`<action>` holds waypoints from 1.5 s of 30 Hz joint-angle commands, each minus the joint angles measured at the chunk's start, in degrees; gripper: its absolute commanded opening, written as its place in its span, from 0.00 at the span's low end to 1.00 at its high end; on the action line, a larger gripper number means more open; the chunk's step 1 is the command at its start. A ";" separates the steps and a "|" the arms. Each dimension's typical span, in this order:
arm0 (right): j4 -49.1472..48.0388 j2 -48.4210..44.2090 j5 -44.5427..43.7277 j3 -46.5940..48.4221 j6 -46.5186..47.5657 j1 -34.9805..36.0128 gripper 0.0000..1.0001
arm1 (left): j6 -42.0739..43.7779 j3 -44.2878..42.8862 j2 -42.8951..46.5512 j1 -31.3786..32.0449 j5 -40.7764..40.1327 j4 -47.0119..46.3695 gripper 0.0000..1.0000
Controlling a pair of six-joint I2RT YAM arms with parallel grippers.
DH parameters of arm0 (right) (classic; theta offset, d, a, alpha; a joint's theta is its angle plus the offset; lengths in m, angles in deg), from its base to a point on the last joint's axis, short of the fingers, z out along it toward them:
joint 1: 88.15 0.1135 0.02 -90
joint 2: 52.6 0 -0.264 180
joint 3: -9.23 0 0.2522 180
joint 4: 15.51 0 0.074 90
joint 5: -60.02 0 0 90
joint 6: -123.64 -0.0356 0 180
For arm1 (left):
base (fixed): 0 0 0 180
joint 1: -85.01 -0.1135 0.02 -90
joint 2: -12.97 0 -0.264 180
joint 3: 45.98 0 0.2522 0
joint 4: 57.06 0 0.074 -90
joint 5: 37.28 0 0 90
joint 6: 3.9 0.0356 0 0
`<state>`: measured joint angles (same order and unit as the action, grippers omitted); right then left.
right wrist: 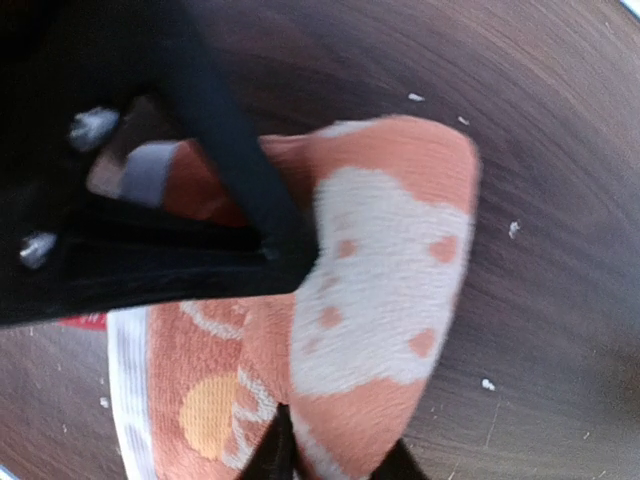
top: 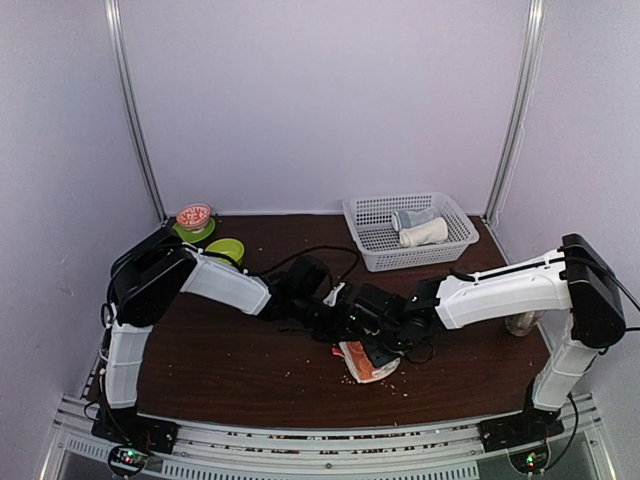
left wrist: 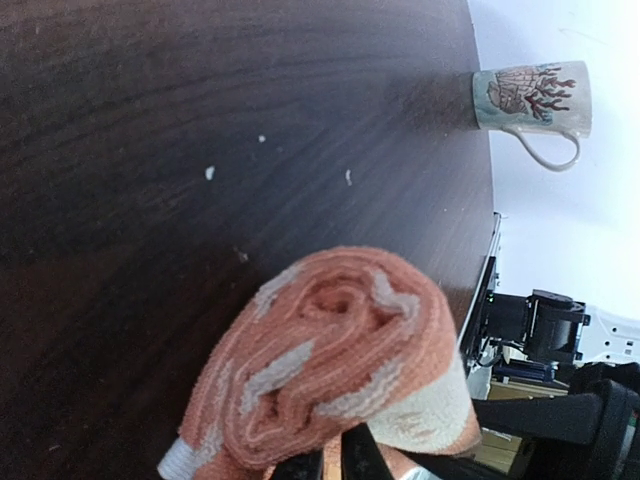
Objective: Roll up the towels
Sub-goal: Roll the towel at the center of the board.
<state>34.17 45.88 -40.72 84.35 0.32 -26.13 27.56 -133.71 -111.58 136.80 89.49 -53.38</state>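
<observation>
The left arm (top: 225,283) and right arm (top: 500,288) wear smooth white shells between bulky black joints. Thin black cables (top: 320,248) loop near the wrists. The left hand (left wrist: 335,462) and right hand (right wrist: 335,458) have slim black fingers. Small green and red lights glow at both bases (top: 130,458).

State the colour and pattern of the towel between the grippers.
Towel: orange-red with white patches; best in right wrist view.

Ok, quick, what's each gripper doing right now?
Left gripper: shut on the rolled orange-red terry towel with white patterns.
Right gripper: fingertips straddle that towel; slightly open; whether they are moving cannot be told.
</observation>
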 commanded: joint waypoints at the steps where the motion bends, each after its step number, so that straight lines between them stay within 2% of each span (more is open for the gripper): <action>1: -2.25 -2.82 3.71 -0.08 1.11 0.56 0.30 | -0.94 -0.03 -1.72 -0.46 0.03 -2.52 0.09; 4: -2.62 -4.23 5.91 0.24 1.27 0.28 0.43 | -0.97 0.34 -1.75 -0.46 0.05 -2.83 0.09; 7: -3.07 -6.22 8.32 0.04 0.69 -0.69 0.51 | -0.97 0.45 -1.84 -0.46 -0.03 -2.81 0.09; 12: -7.72 -13.06 13.63 -4.99 -3.60 -4.94 0.57 | -1.04 0.66 -1.84 -0.41 0.08 -2.98 0.09; 20: -15.59 -19.91 16.44 -18.23 -12.90 -14.48 0.57 | -1.02 0.67 -1.83 -0.46 0.14 -3.01 0.09; 34: -17.94 -13.00 20.75 -15.52 -11.61 -14.43 0.57 | -1.00 1.10 -0.69 -0.46 1.32 -2.98 0.10; 40: -17.66 -11.77 20.20 -14.06 -11.44 -13.40 0.59 | 0.77 2.11 1.91 -0.59 1.38 -0.33 0.30; 45: -17.00 -10.96 19.76 -13.21 -11.28 -13.03 0.59 | 2.21 3.16 4.85 -0.81 1.00 2.17 0.35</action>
<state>17.78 34.19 -20.76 69.27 -11.48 -39.72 27.64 -131.86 -110.24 136.47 90.89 -53.56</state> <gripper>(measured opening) 0.592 0.346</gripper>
